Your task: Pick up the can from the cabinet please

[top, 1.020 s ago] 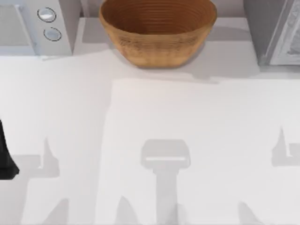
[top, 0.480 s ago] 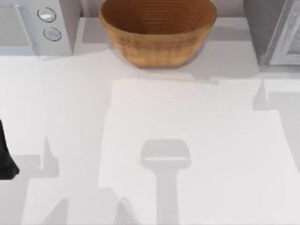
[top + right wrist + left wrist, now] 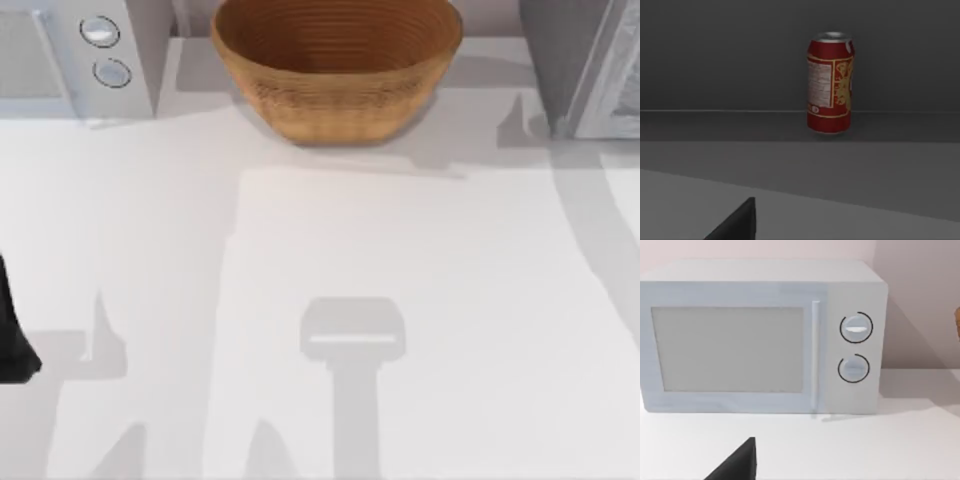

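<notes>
right gripper (image 3: 735,222) shows me just 1 dark fingertip in its wrist view, so i cannot tell how its fingers stand. beyond it, well apart, the can (image 3: 830,83) stands upright in the dim cabinet (image 3: 715,60). left gripper (image 3: 737,462) sits parked at the table's (image 3: 330,240) left edge, facing the microwave (image 3: 760,340). a basket (image 3: 337,65) sits at the back.

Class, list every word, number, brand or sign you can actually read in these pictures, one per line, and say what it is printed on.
None can be read.
Red can in the cabinet: a pale panel of fine print and gold ornament, too small to read.
Microwave: two dials, no legible markings.
Basket: no text.
</notes>
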### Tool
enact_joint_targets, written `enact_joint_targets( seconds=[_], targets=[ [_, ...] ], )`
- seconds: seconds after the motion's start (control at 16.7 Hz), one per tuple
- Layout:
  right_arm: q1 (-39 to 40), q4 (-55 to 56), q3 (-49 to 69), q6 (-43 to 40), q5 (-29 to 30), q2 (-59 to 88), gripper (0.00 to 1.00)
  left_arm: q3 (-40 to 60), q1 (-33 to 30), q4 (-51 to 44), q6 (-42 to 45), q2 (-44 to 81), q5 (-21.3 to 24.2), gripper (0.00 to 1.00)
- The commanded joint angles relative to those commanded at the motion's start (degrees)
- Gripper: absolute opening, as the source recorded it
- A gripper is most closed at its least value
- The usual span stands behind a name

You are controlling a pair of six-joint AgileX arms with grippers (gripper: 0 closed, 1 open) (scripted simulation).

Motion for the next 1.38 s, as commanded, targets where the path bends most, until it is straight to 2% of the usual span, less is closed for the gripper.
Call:
enact_joint_targets(
  seconds=[0.24,0.6,1.08,1.38],
  targets=[
    [0.8,-1.7,7.4,0.1,0.8,5.3,1.00,0.0,0.0,0.0,0.0,0.0,0.0,1.00],
    [0.5,-1.5,7.7,0.1,0.7,5.6,1.00,0.0,0.0,0.0,0.0,0.0,0.0,1.00],
    [-1.2,7.9,13.5,0.0,-0.3,20.7,1.00,0.0,0.0,0.0,0.0,0.0,0.0,1.00],
    [-1.2,8.5,13.8,-0.1,-0.4,21.6,1.00,0.0,0.0,0.0,0.0,0.0,0.0,1.00]
  ],
)
